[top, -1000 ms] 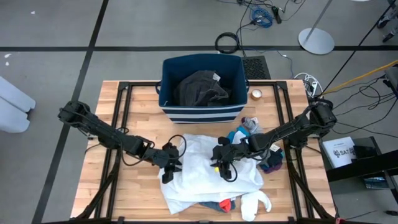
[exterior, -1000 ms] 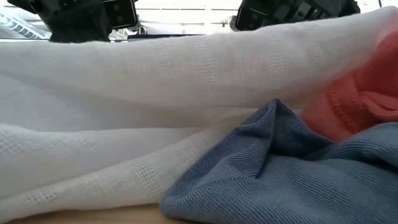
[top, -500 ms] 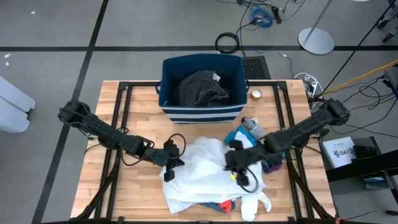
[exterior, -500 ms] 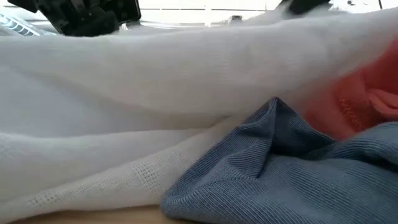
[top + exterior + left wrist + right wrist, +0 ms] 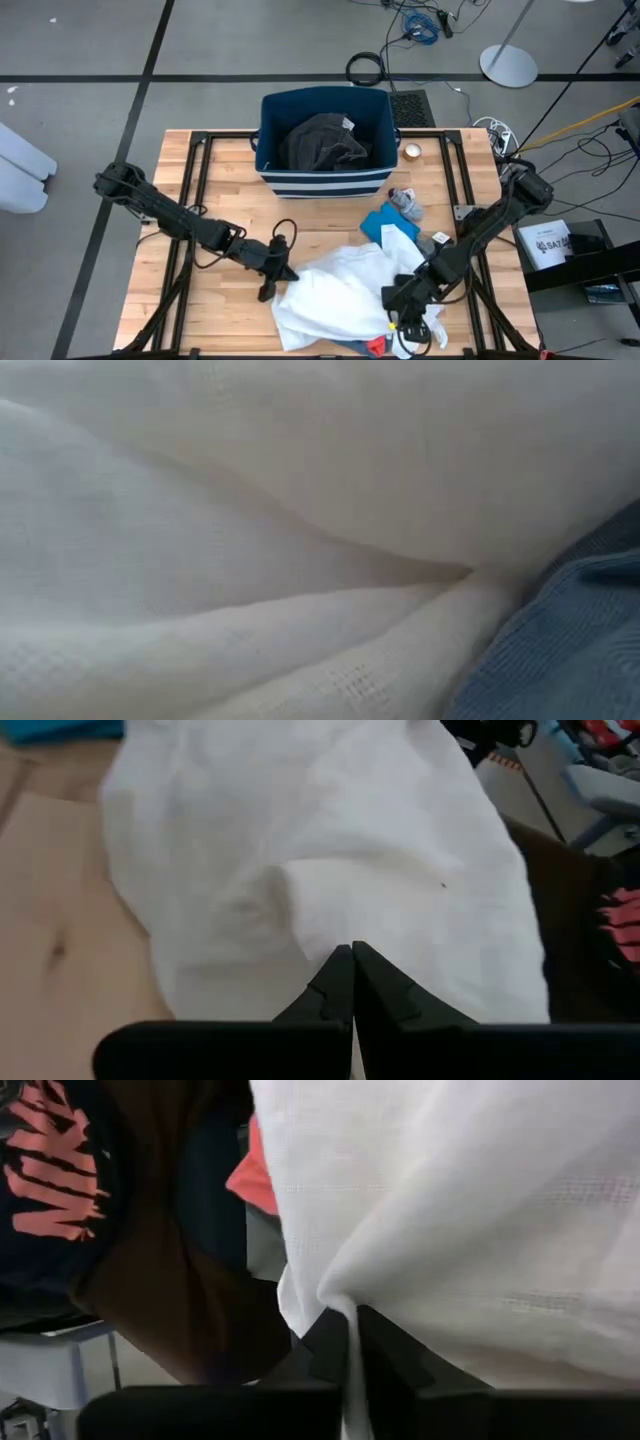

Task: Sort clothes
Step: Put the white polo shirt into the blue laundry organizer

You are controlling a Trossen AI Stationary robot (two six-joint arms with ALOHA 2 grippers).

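The white cloth (image 5: 345, 290) lies crumpled on the front part of the table (image 5: 225, 215), between the two grippers, and only the right gripper holds one edge of it. The left gripper (image 5: 278, 272) is at the cloth's left edge; in the left wrist view its fingers (image 5: 335, 988) are pressed together on nothing, with the white fabric just beyond them. The right gripper (image 5: 405, 298) is at the cloth's right front edge, and its jaws are also closed, with a fold of the cloth between them. A teal piece (image 5: 388, 225) lies just behind the cloth, beside a small grey piece (image 5: 405, 203). A bit of red (image 5: 376, 346) shows under the cloth's front edge. In the low view the white cloth fills nearly everything, and a blue-grey piece (image 5: 560, 640) is at its right side, probably touching it. The bin (image 5: 325, 178) stands at the back of the table with a dark grey garment (image 5: 322, 142) inside.
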